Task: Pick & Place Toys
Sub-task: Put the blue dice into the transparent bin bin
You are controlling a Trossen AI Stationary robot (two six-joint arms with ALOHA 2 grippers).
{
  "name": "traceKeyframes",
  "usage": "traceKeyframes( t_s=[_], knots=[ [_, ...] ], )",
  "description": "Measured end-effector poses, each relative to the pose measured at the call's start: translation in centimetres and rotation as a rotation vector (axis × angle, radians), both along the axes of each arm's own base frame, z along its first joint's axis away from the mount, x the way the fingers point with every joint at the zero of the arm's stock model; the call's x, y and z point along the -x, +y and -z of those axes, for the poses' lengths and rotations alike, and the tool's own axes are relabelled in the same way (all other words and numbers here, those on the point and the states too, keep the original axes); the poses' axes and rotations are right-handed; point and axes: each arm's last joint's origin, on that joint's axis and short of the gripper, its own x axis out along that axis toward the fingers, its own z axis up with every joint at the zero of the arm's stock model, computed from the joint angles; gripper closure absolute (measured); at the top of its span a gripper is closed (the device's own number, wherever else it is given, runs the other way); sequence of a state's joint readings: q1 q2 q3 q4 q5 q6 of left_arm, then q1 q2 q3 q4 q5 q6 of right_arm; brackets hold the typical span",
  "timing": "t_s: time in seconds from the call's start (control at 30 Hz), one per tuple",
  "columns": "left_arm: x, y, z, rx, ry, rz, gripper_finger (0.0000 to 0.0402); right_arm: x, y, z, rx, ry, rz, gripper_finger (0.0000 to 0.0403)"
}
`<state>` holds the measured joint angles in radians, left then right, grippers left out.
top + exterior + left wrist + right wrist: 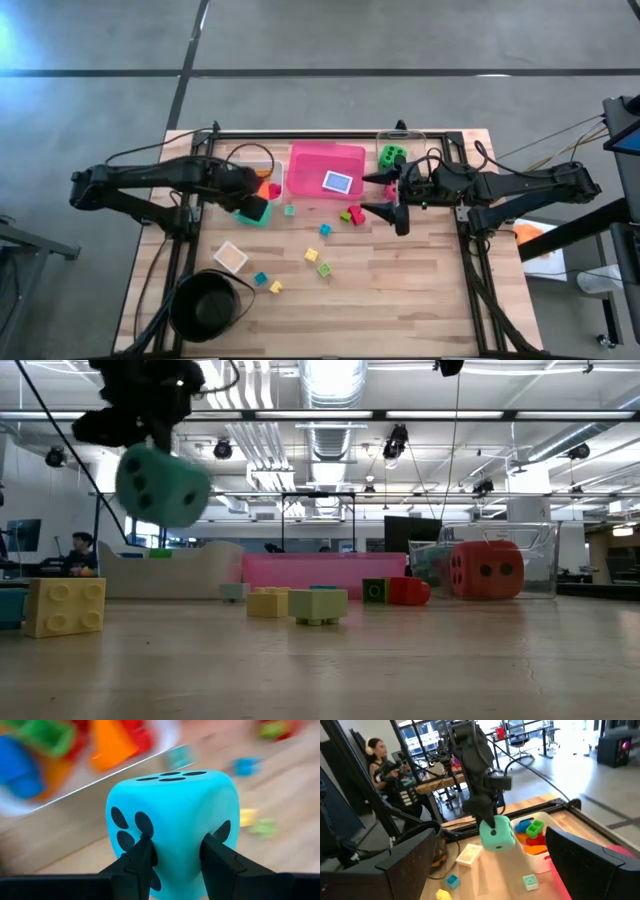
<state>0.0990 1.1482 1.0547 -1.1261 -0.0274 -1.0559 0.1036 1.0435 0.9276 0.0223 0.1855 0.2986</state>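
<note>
- The teal die [172, 827] is hanging in the air off the bench [400, 290], above its left part, just in front of the white tray [262, 176] that is holding orange, red, blue and green blocks.
- The left gripper [175, 851] is pinching it — the fingers [142, 857] are pressing into the die from opposite sides, closed only as far as the die allows.
- In the low view the die is showing well above the bench top, with nothing under it.
- The pink tray [305, 160] is sitting at the middle of the far edge, a small card [338, 182] lying inside it.
- The green die [392, 155] is resting in the clear tray [420, 135] near the far right corner; the red die [487, 569] is showing behind clear walls in the low view.
- Small blocks are lying scattered over the bench's middle — among them a yellow block [66, 606].
- The black bowl [205, 303] is standing at the near left corner.
- The right gripper [385, 194] is hovering right of the pink tray, jaws spread wide, gripping nothing.
</note>
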Motion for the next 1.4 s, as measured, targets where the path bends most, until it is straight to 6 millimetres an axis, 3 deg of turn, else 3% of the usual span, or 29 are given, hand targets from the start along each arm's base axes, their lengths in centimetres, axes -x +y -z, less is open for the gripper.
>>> traceKeyframes(
  t_s=[0.23,0.4,0.6,0.87,1.13,1.4],
  knots=[
    [-1.3,-0.1,-3.1,0.028,-0.41,0.047,0.0275,-0.7,0.0,0.4,0.174,0.025,-0.016,0.0034],
    [-2.4,-0.2,-4.4,0.054,-0.589,0.099,0.0275,-2.1,-0.2,0.4,0.168,0.034,0.009,0.0034],
    [-3.1,-0.2,-5.6,0.065,-0.729,0.134,0.0275,-4.4,-0.1,-1.0,0.224,0.142,0.0,0.0034],
    [-3.9,-0.3,-7.7,0.056,-0.952,0.192,0.0277,-6.3,-0.7,-4.7,0.313,0.243,-0.045,0.0034],
    [-4.0,-0.4,-8.3,0.033,-0.994,0.256,0.0277,-8.3,-1.6,-7.2,0.292,0.277,-0.169,0.0034],
    [-4.0,-0.4,-8.3,-0.03,-0.993,0.341,0.0281,-10.1,-2.2,-8.3,0.249,0.334,-0.273,0.0034]
  ],
)
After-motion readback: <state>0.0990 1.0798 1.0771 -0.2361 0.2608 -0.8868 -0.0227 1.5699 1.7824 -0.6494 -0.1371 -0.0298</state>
